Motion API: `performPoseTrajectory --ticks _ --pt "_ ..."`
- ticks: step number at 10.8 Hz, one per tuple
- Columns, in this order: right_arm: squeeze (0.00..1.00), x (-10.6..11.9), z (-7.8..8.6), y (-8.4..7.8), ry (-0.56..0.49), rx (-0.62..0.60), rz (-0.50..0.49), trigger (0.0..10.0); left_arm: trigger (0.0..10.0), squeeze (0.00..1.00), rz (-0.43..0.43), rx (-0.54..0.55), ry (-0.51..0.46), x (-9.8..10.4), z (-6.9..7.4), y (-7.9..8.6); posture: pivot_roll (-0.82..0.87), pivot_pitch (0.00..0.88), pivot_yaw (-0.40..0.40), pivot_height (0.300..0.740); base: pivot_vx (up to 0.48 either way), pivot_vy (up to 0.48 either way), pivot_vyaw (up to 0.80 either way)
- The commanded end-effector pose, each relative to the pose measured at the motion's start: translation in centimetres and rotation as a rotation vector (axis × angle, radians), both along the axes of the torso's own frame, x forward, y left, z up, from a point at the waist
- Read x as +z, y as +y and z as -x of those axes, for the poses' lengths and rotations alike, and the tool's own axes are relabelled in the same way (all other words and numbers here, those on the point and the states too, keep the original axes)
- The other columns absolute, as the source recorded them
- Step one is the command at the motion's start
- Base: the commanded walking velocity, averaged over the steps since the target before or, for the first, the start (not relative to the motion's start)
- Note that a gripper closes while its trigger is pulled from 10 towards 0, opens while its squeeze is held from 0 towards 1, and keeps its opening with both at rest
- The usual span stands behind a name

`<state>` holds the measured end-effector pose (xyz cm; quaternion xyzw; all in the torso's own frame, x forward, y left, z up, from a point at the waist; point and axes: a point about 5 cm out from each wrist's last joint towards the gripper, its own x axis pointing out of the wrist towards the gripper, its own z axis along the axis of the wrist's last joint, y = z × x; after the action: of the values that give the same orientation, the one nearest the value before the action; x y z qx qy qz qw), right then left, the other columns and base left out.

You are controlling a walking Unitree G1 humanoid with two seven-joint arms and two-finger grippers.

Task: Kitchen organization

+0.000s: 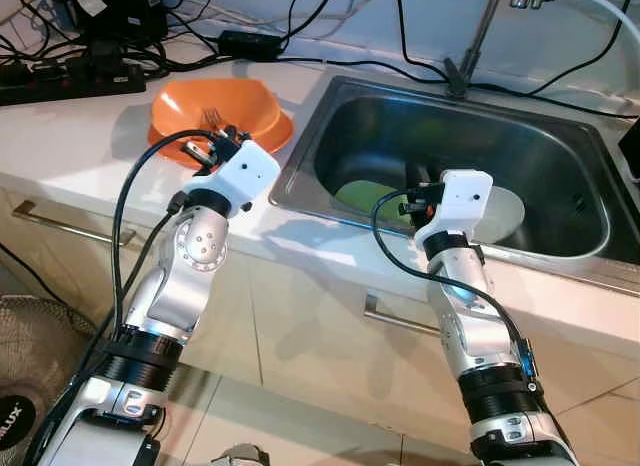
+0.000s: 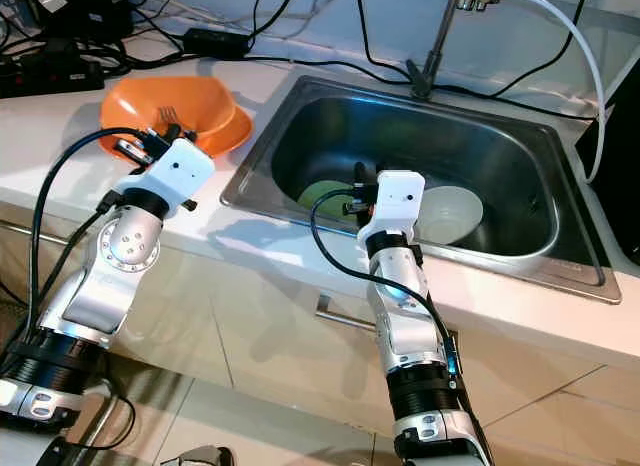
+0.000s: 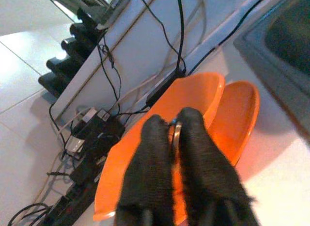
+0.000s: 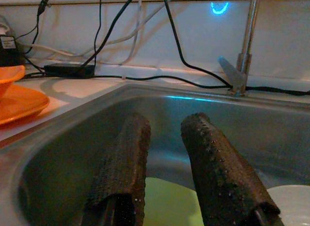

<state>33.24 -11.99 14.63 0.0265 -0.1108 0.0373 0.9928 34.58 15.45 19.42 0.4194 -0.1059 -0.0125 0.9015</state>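
the left gripper is pinching a fork over the orange bowl. the right gripper is hanging spread apart over the sink, where a green plate and a white bowl are waiting.

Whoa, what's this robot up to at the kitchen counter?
It is sorting dishes by the sink. Its left tool is shut on a metal fork, holding it over the orange bowl, which sits on an orange plate on the countertop. Its right tool is open, reaching into the sink above a green plate and a white bowl.
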Motion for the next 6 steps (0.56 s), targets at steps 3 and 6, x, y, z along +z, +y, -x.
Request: performPoseTrajectory --ticks 3,6 --pt "0.00 0.6 -0.3 -0.2 -0.009 -0.005 -0.009 10.0 1.3 0.00 -0.008 0.007 -0.060 2.7 -0.3 0.1 0.08 0.038 -0.060 0.740 0.000 0.000 0.00" --pt "0.00 0.5 -0.4 -0.1 -0.002 -0.003 -0.006 10.0 10.0 0.00 0.004 -0.009 -0.075 3.4 -0.2 -0.3 0.08 0.036 -0.060 0.740 0.000 0.000 0.00"
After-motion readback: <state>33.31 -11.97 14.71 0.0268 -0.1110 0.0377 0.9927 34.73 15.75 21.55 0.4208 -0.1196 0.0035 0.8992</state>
